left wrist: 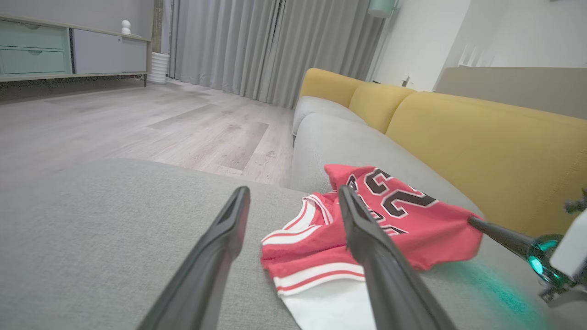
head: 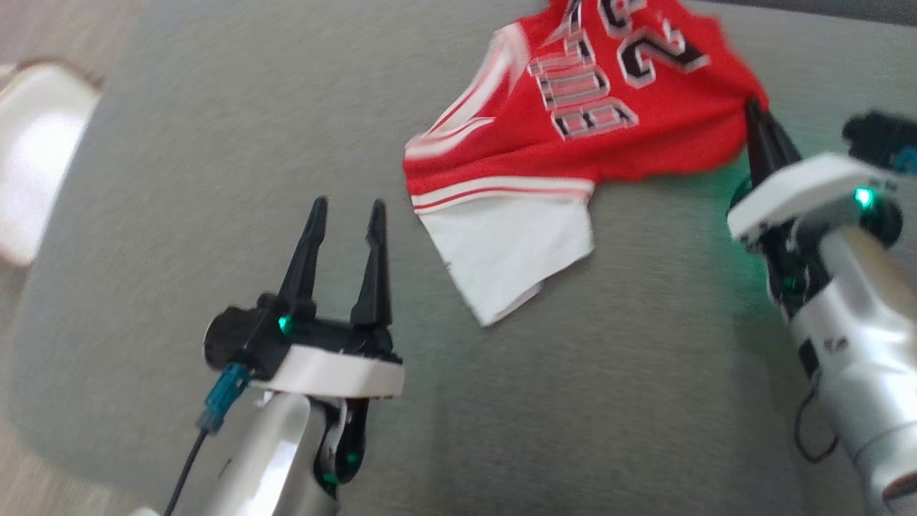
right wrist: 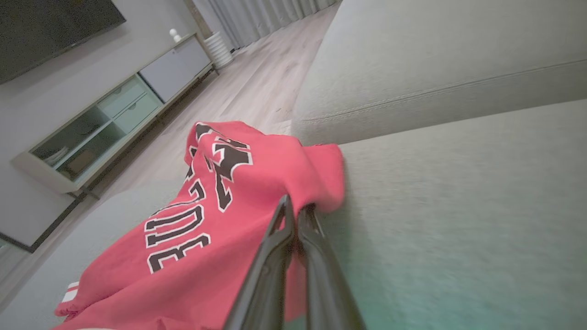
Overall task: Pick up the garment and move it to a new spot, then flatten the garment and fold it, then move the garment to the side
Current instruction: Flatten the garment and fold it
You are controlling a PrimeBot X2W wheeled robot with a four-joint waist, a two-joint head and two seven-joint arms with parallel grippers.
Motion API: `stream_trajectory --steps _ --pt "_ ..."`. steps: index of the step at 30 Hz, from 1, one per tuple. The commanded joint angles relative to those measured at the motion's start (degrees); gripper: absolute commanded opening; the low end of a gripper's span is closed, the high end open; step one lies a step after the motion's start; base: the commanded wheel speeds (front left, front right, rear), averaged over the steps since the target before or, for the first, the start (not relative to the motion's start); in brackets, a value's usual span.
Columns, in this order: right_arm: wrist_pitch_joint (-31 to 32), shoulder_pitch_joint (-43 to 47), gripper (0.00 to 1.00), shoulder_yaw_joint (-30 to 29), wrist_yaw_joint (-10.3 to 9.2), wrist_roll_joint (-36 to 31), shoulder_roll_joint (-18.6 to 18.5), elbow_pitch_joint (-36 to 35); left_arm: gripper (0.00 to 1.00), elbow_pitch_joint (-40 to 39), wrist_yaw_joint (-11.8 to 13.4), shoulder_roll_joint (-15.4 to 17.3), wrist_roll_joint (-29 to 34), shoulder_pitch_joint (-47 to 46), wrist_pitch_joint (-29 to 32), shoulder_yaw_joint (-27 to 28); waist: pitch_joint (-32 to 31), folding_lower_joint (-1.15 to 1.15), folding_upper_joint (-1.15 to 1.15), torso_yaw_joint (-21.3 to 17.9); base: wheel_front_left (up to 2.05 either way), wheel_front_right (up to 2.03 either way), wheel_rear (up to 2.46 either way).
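The garment [head: 573, 136] is a red jersey with black-and-white lettering and a white underlayer, lying rumpled on the grey sofa seat [head: 215, 143]. My right gripper [head: 754, 107] is shut on the garment's red edge at its right side; in the right wrist view the two fingers [right wrist: 293, 211] meet with the cloth [right wrist: 220, 215] pinched at their tips. My left gripper [head: 346, 211] stands open over bare seat, a little to the left of the garment's white part, touching nothing. In the left wrist view the garment [left wrist: 403, 215] lies just past the open fingers [left wrist: 357, 215].
The sofa has yellow back cushions [left wrist: 481, 146] behind the garment. A seam between two seat cushions [right wrist: 412, 98] runs just past the garment. Beyond the seat's edge lie a wooden floor [left wrist: 160, 119], a low cabinet [left wrist: 69, 50] and grey curtains [left wrist: 275, 46]. A pale object [head: 36, 150] sits at the left.
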Motion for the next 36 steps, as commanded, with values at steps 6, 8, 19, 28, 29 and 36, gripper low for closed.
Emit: stream_trajectory --steps 6,8,19,28,29,36 --pt "-4.0 4.9 0.0 -3.1 -0.04 -1.4 1.8 -1.9 1.0 -1.4 -1.3 0.5 2.1 2.1 -0.3 4.3 -7.1 0.01 0.0 -12.3 0.0 0.0 0.0" --pt "-5.2 6.5 0.0 -6.2 -0.04 -5.3 1.6 -1.4 1.0 -1.6 -1.6 0.5 2.6 2.9 -0.3 4.8 -7.9 0.01 0.0 -14.8 0.0 0.0 0.0" --pt "-5.2 8.0 0.0 -26.9 -0.04 -31.7 4.4 -1.5 1.0 -1.4 -2.4 0.5 2.7 3.7 -0.3 4.5 -7.5 0.01 0.0 -15.7 0.0 0.0 0.0" --pt "2.8 9.4 0.0 -35.1 -0.04 -47.6 11.9 -12.0 1.0 -0.3 -2.8 0.5 2.5 3.6 -0.3 4.2 -7.0 0.01 0.0 -11.6 0.0 0.0 0.0" --pt "3.4 9.5 0.0 -34.9 -0.04 -48.1 12.0 -12.3 1.0 -0.3 -2.9 0.5 2.4 3.5 -0.3 4.0 -6.8 0.01 0.0 -11.1 0.0 0.0 0.0" --pt "4.4 8.5 0.0 -25.9 -0.04 -54.3 12.0 -7.8 1.0 -0.1 -2.8 0.5 2.1 2.9 -0.3 3.8 -5.7 0.01 0.0 -9.3 0.0 0.0 0.0"
